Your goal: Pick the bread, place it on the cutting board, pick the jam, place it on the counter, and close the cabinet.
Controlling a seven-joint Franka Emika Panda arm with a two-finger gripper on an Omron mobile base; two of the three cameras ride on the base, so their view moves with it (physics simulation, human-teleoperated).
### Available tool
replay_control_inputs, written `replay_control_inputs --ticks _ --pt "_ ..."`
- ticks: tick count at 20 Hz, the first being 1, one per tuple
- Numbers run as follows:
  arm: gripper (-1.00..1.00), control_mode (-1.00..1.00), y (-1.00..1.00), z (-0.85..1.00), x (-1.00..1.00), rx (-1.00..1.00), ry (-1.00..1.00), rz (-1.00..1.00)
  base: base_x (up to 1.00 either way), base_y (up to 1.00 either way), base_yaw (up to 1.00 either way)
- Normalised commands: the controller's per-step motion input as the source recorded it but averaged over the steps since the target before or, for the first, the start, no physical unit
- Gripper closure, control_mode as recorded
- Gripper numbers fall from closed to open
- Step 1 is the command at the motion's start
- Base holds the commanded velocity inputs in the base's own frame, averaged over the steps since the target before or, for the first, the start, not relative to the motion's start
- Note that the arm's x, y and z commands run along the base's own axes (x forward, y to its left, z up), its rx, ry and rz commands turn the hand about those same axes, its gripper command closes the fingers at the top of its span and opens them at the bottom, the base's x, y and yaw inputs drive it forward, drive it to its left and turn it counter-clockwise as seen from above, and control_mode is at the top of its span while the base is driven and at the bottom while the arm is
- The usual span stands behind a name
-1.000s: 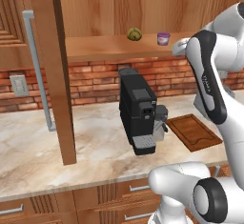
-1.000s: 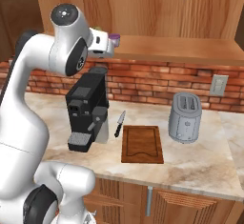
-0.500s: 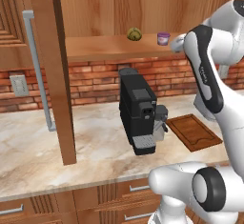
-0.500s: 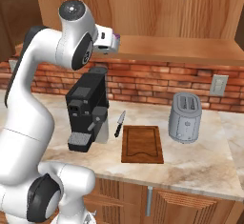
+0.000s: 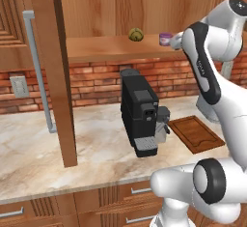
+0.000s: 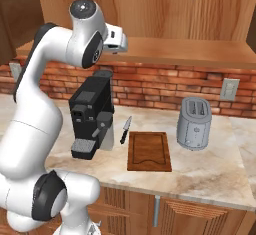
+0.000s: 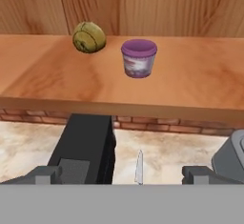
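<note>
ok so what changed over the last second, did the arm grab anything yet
Nothing grabbed yet. The arm has swung its hand up to the open cabinet's shelf, and the gripper now faces the bread and jam with its fingers apart and empty. The bread, jam, cutting board, knife, coffee machine and toaster stayed where they were.

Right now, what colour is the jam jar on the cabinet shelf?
Purple jam jar, clearest in the hand view.

Bread beside jam, in cabinet
</note>
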Motion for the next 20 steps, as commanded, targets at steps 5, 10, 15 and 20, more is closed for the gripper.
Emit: replay_control_inputs --ticks 5,10,15,20 --pt "-1.0 -1.0 -0.02 0.0 0.32 0.0 0.0 0.0 0.0 0.0 0.0" --pt "-1.0 -1.0 0.0 0.0 0.39 0.0 0.0 0.0 0.0 0.0 0.0" --pt "-1.0 -1.0 0.0 0.0 0.34 0.0 -0.01 0.0 0.0 0.0 0.0" --pt "-1.0 -1.0 0.0 0.0 0.33 0.0 -0.01 0.0 0.0 0.0 0.0"
